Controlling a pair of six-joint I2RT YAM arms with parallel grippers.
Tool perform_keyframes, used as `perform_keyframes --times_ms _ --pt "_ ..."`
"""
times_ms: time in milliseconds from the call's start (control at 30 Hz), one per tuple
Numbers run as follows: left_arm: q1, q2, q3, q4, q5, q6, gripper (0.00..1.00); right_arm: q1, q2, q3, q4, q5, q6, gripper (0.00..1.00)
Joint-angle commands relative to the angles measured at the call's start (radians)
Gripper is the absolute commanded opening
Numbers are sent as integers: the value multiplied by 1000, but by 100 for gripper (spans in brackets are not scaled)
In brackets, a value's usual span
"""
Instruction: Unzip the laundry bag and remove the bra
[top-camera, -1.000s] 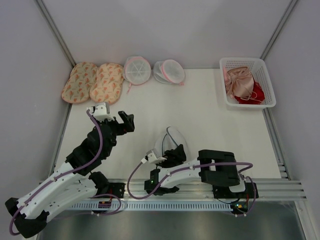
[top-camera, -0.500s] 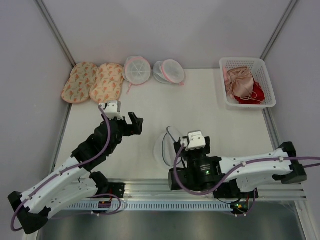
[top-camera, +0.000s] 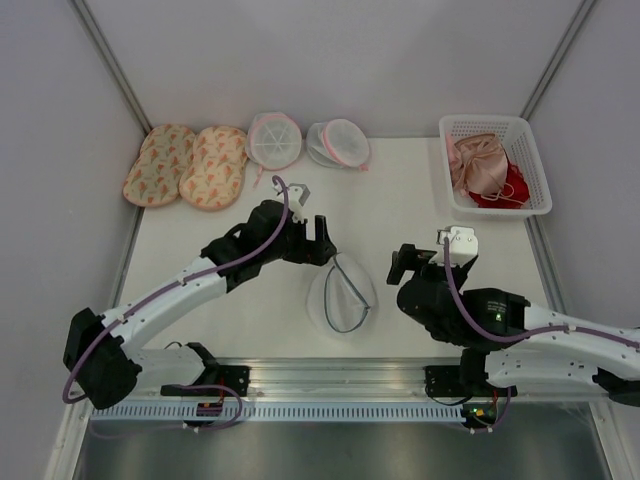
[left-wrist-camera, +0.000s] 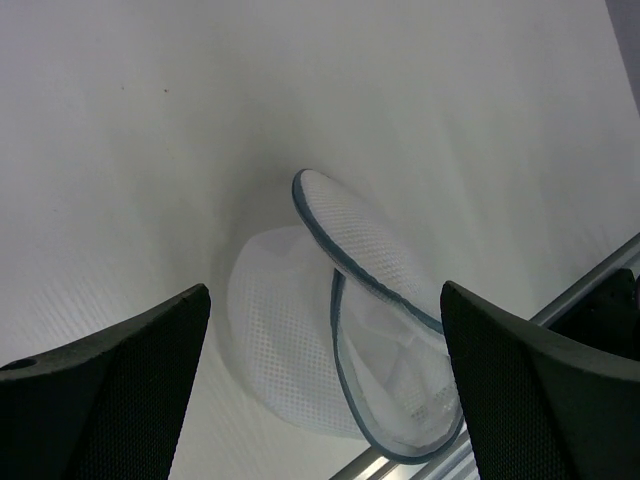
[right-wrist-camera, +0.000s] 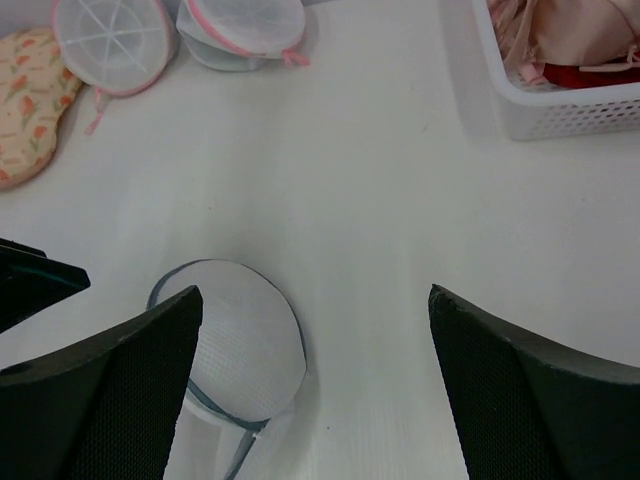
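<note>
over the last second the right arm swings out from across the near edge, and the right gripper (top-camera: 405, 265) now sits well to the right of the laundry bag (top-camera: 340, 297), jaws spread wide with nothing between them. the left arm reaches in from the far left, so the left gripper (top-camera: 326, 242) now hangs just beside the bag's upper left edge, also wide and empty.

the bag lies near the front middle of the table (top-camera: 400, 200), its dark grey zipper undone and the lid (left-wrist-camera: 365, 235) lifted like a flap. the left wrist view shows only white mesh inside, so the unzipping looks done and the pouch appears emptied. the beige-pink shiny fabric that i take for the bra (top-camera: 480, 165) lies in the white basket (top-camera: 485, 121) at the far right corner, on top of a red garment (top-camera: 503, 190) (nothing ties it to this bag for certain).

the surface is plain matt white. two pink-trimmed mesh pouches (top-camera: 273, 140) and a pair of floral pads (top-camera: 185, 165) line the back edge, grey walls enclose three sides, and an aluminium rail (top-camera: 380, 372) runs along the front.
</note>
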Motion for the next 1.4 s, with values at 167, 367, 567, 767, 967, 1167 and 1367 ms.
perform_keyframes --times_ms 167,367,567,767,967,1167,1367 --pt "39 89 39 41 241 -104 100 -276 -98 -138 136 -437 -55 98" --pt "79 162 8 64 299 -137 100 -578 -42 -263 313 -778 -139 98" --pt "83 277 7 141 405 -177 100 -631 60 -266 402 -823 -179 98" --pt "77 332 -1 178 482 -179 99 -649 117 -271 444 -850 -192 98" --pt "51 318 -85 194 577 -91 88 -719 117 -281 454 -893 -205 98" --pt "46 303 -176 217 614 -39 2 -795 115 -264 450 -931 -239 98" --pt "48 203 -229 260 539 -45 2 -818 80 -234 474 -994 -291 98"
